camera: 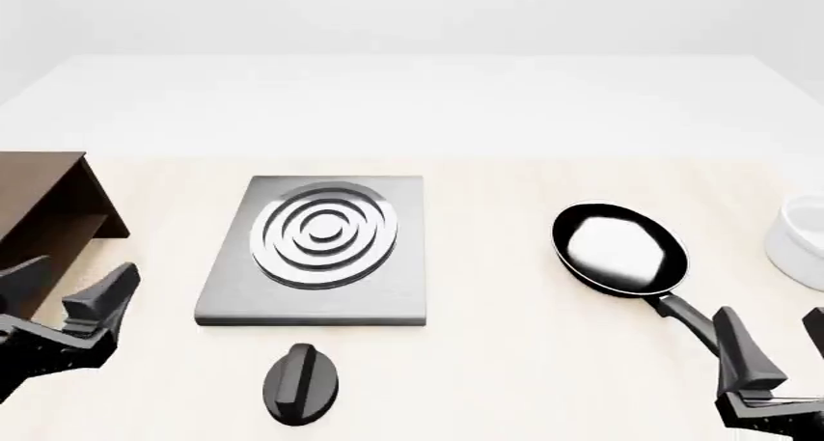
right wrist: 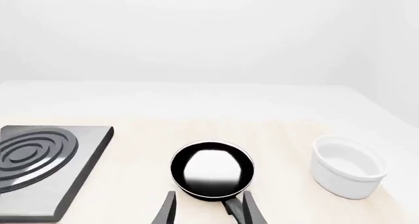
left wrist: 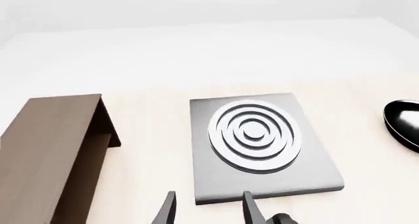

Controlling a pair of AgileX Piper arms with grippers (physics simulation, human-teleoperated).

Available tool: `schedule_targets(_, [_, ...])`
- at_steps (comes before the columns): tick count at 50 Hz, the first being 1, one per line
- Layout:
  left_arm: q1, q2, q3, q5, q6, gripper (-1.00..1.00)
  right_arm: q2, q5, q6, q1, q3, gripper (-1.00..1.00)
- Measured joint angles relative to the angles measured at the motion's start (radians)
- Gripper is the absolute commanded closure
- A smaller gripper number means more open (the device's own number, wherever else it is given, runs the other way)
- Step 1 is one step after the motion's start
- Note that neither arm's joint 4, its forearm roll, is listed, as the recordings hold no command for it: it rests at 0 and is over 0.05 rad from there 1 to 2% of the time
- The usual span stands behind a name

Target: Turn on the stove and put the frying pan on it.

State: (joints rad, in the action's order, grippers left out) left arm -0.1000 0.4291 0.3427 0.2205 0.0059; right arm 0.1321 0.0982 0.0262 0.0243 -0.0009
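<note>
The stove (camera: 315, 253) is a flat grey slab with silver rings, lying left of centre; it also shows in the left wrist view as stove (left wrist: 262, 145). Its black oval knob (camera: 303, 383) sits apart, on the near side of the slab. The frying pan (camera: 618, 250) rests on the table to the right, its handle (camera: 682, 316) pointing toward my right gripper (camera: 779, 349). That gripper is open and holds nothing; in its wrist view the pan (right wrist: 211, 170) lies just ahead of the open gripper (right wrist: 208, 211). My left gripper (camera: 65, 291) is open too, to the near left of the stove.
A brown wooden shelf (camera: 45, 205) stands at the far left, close to the left gripper. A white bowl (camera: 801, 240) sits at the right edge, just beyond the pan. The table's pale back part stretches behind everything.
</note>
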Motion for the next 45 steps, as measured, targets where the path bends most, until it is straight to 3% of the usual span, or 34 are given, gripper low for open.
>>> schedule_targets(12, [-0.103, 0.23, -0.024, -0.025, -0.088, -1.0, 0.013, 0.001, 0.021, 0.007, 0.0, -1.0])
schedule_targets(45, [-0.295, 0.547, -0.195, -0.286, -0.248, -1.0, 0.034, 0.016, 0.047, 0.016, 0.0, -1.0])
